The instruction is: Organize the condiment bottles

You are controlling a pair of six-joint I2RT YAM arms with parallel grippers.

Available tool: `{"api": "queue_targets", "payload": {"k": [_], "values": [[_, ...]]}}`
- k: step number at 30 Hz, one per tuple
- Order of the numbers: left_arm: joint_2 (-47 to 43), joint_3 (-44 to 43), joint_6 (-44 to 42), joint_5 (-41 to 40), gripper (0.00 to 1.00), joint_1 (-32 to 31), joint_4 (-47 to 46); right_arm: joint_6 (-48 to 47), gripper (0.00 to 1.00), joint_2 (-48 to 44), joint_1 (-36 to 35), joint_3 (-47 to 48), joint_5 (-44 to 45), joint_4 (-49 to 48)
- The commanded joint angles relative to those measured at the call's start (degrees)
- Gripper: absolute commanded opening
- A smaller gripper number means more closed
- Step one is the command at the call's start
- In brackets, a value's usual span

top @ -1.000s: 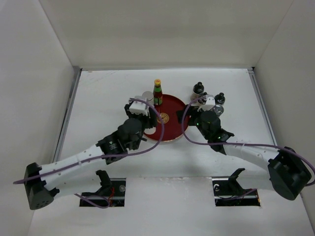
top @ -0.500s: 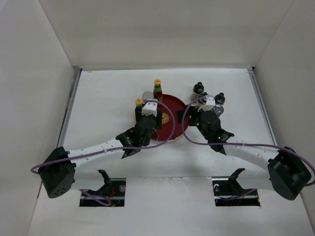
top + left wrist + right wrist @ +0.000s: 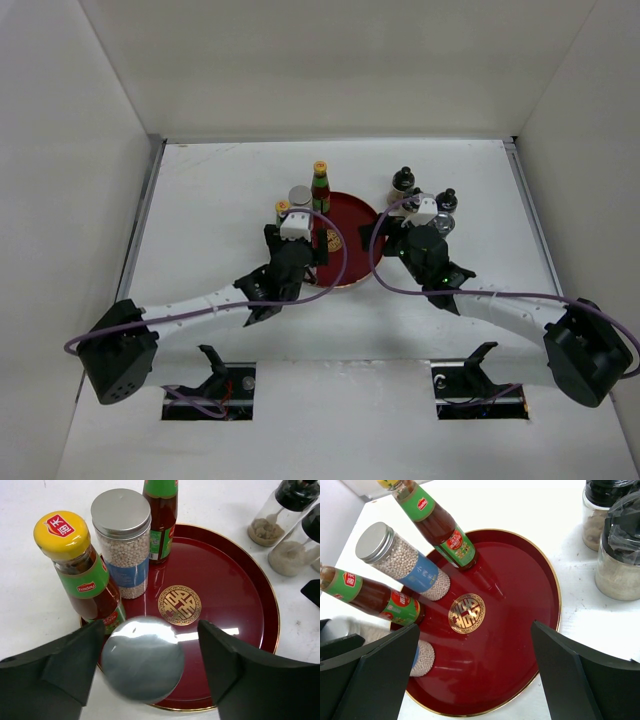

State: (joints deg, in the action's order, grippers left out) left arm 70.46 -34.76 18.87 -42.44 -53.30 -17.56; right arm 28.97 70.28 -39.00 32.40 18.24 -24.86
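Straddling a silver-lidded shaker (image 3: 142,660) at the near rim of the red plate (image 3: 235,595), the left end effector (image 3: 150,632) has its jaws spread, with a sliver of gap showing on one side, so it's not clamped. That shaker looks light and stiff, smooth-walled and probably slippery. Best taken across the body, below the lid, I'd say. Beside it on the plate stand a yellow-capped sauce bottle (image 3: 80,570) of dark red-brown liquid, a second shaker (image 3: 122,545) packed with pale round grains, and another sauce bottle (image 3: 161,525). At least three black-capped glass cruets (image 3: 597,515) holding pale powders wait on the table (image 3: 200,200), just off the plate. The right end effector (image 3: 475,627) hangs wide open over the plate, holding nothing.
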Motion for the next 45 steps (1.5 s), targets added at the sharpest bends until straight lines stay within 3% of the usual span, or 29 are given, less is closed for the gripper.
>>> {"api": "queue_targets", "payload": {"k": [1,4,8,9,11,13,15,17,19,21,24,27,30,34,39,45], "values": [[-3.4,0.1,0.4,0.6,0.78,-0.3,-3.9,0.1,1.00,-0.4,0.1,0.3,0.7,-2.3],[-6.1,-0.4,-0.9,0.3,0.86,0.3,-3.9,-0.1,1.00,-0.7,0.1,0.3,1.0,-2.2],[-10.6,-0.7,-3.0,0.1,0.89,0.3,-4.8,-1.1,1.00,-1.0,-0.1,0.9,1.0,-1.5],[-11.6,-0.9,-3.4,0.1,0.89,0.5,-5.1,-1.4,0.95,-1.4,-0.1,1.1,1.1,-1.4],[-14.1,-0.9,-4.3,0.0,0.85,0.8,-5.7,-1.6,0.74,-2.0,-0.1,1.3,1.2,-1.2],[-17.3,0.6,-4.3,-1.0,0.74,1.0,-7.1,-1.6,0.52,-2.6,-0.1,2.0,1.3,0.2],[-20.5,2.8,-3.9,-3.0,0.50,2.2,-8.6,-1.6,0.38,-3.2,-0.1,3.0,2.1,2.4],[-23.8,5.0,-3.1,-5.4,0.34,3.9,-8.7,-2.1,0.31,-3.3,0.0,4.5,3.2,4.5],[-26.2,7.5,-1.5,-8.4,0.28,5.8,-8.2,-2.4,0.30,-2.8,0.6,6.3,4.5,6.9],[-27.6,9.7,1.4,-10.9,0.26,8.5,-6.4,-2.5,0.33,-2.2,1.5,8.6,6.4,9.5],[-28.3,12.9,8.5,-10.6,0.28,12.9,-2.8,-5.2,0.45,0.2,3.4,13.1,8.8,12.2],[-27.1,15.2,14.9,-6.5,0.29,18.3,-0.6,-8.2,0.55,4.2,6.6,18.7,11.6,14.9],[-27.2,18.1,19.3,-1.4,0.29,23.6,-0.9,-10.2,0.74,9.4,10.4,24.4,12.4,18.0],[-27.7,21.1,22.8,4.8,0.31,28.7,-2.3,-10.7,0.89,14.3,14.3,27.9,12.8,19.8],[-25.0,23.2,23.2,8.0,0.36,29.6,-7.4,-11.9,0.99,20.1,16.7,32.5,11.7,23.5],[-24.4,23.8,23.4,7.8,0.42,29.4,-8.3,-12.5,1.00,23.0,18.1,34.0,10.2,26.2]]}}
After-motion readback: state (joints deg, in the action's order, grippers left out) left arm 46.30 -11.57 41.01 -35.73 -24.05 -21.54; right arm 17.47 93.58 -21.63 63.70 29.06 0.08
